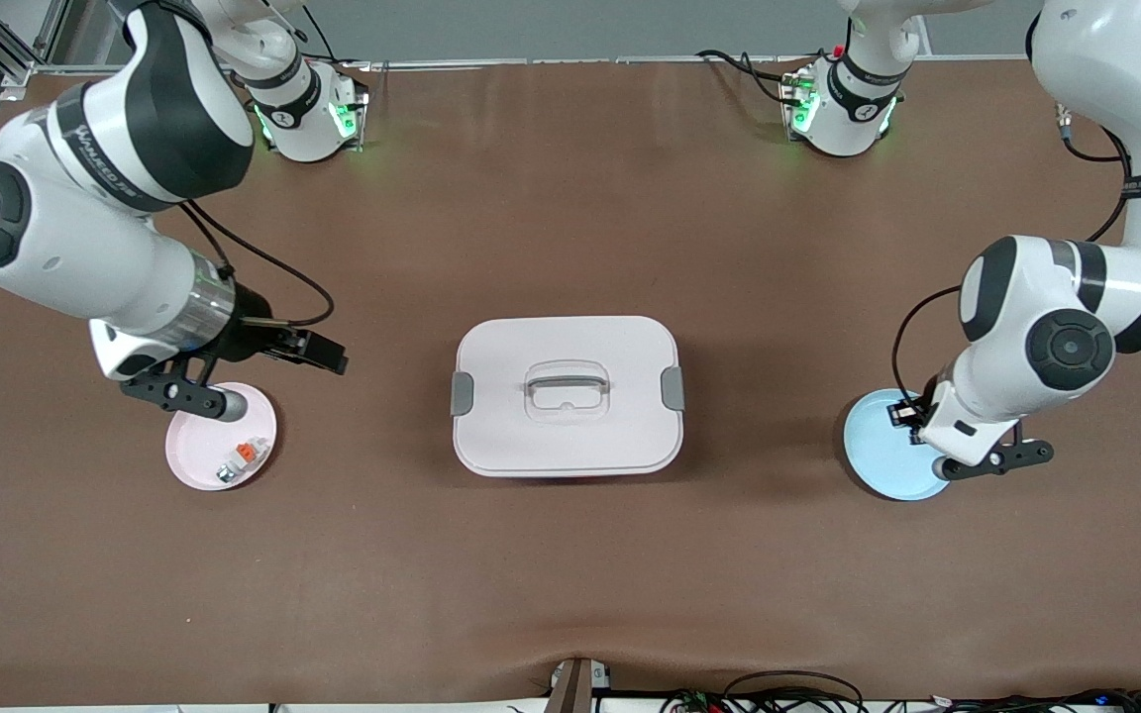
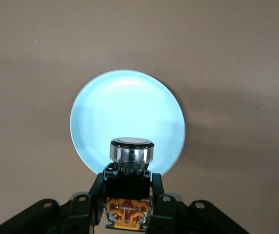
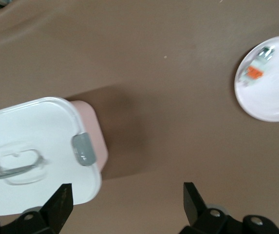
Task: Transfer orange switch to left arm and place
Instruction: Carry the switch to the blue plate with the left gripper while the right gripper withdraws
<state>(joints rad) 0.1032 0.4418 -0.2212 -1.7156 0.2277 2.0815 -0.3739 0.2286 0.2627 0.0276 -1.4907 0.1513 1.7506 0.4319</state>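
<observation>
Clamping the orange switch (image 2: 131, 168) between its jaws, the left gripper (image 2: 128, 197) holds it above the blue plate (image 2: 105, 112), ready for carrying; the right gripper (image 3: 124, 207), jaws apart and empty, waits between the box (image 1: 501, 436) and the pink plate (image 1: 189, 460).

My bench (image 1: 570, 198) is one broad brown surface, a little wrinkled along the edge nearest the front camera. The box (image 1: 567, 394) sits flat on it about midway between my two arms' ends, white lid shut, a grey latch at each short side and a recessed handle in the middle. Toward my right arm's end lies a pale pink plate (image 1: 221, 451), well apart from the box. Toward my left arm's end lies a light blue plate (image 1: 887, 451), also well apart from it. My two bases (image 1: 305, 119) stand on the bench along the edge farthest from that camera.
</observation>
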